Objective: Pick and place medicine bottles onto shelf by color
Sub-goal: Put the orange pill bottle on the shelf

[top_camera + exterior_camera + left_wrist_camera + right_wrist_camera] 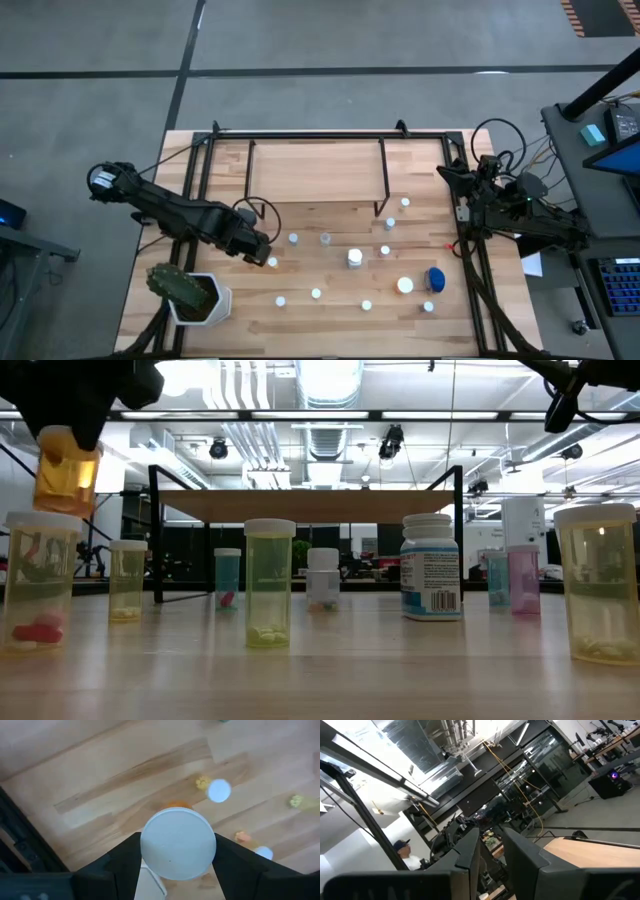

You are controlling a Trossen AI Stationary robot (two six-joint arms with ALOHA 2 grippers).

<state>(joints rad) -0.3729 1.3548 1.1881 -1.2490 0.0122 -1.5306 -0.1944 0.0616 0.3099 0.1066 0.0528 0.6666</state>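
Fingers (125,865) of our left gripper (177,870) are clamped on either side of an orange medicine bottle (66,468), gripping it just under its white cap (178,844). In the low view the bottle hangs upright, clear of the counter (330,312) and above the bottles standing there. We judge that an upright hold lets it be set down on its base without tipping. In the high view this gripper sits over the counter's left part, between the cactus pot (196,297) and the shelf (315,172).

Our right gripper (491,852) waits over the counter's right part, raised and aimed at the room. Its fingers stand close together with a narrow gap and nothing between them.

Other bottles are scattered upright across the counter in front of the shelf: yellowish ones (269,582), a pink one (523,578), pale blue ones (227,578) and a wide blue bottle (436,279). We cannot see any bottle standing on the shelf top, so most of the sorting seems to lie ahead.
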